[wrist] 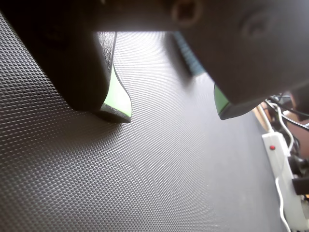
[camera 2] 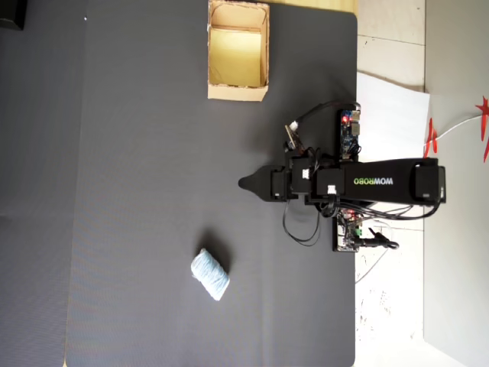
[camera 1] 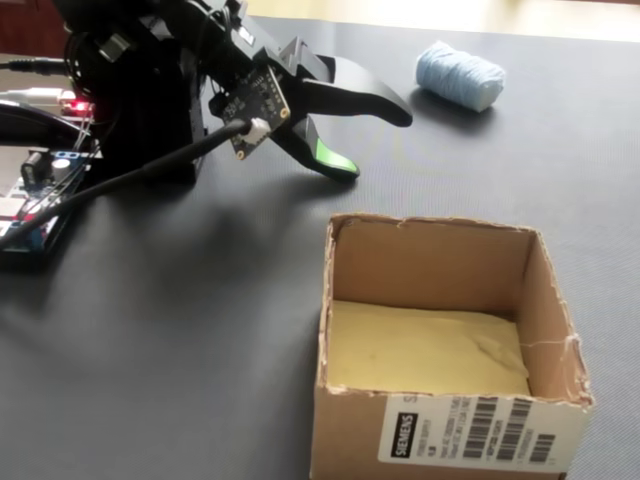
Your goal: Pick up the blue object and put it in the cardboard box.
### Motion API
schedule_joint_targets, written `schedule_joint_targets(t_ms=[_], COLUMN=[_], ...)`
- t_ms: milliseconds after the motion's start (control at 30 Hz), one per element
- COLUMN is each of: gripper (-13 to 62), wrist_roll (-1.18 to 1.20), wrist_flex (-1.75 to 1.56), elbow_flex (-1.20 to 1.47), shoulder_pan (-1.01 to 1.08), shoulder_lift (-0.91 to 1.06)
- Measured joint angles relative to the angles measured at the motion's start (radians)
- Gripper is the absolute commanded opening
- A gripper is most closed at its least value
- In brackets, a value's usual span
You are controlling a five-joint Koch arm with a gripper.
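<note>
End effector (camera 1: 375, 143) agape; blue object (camera 2: 210, 274) untouched — lying diagonally.

A dark grey mat (wrist: 120, 169) with a fine diamond-grid weave fills the wrist view, and the black gripper (wrist: 174, 112) at the top of that frame carries bright green pads (wrist: 116, 94). In the fixed view, the pale light-blue ribbed blue object (camera 1: 460, 74) sits upper right. The tan cardboard box (camera 1: 545, 300), lower right, has a yellowish inside and a white barcode label (camera 1: 470, 432).
</note>
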Motion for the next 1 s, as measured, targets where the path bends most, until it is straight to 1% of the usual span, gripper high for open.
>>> schedule_joint_targets(t_ms=[833,1000], gripper=[34.1,34.1], wrist_roll=[0.000,-0.002], wrist_flex=[0.000,0.000], elbow_flex=[0.000,0.000], shoulder_pan=[0.000,-0.055], shoulder_lift=[0.000,0.000])
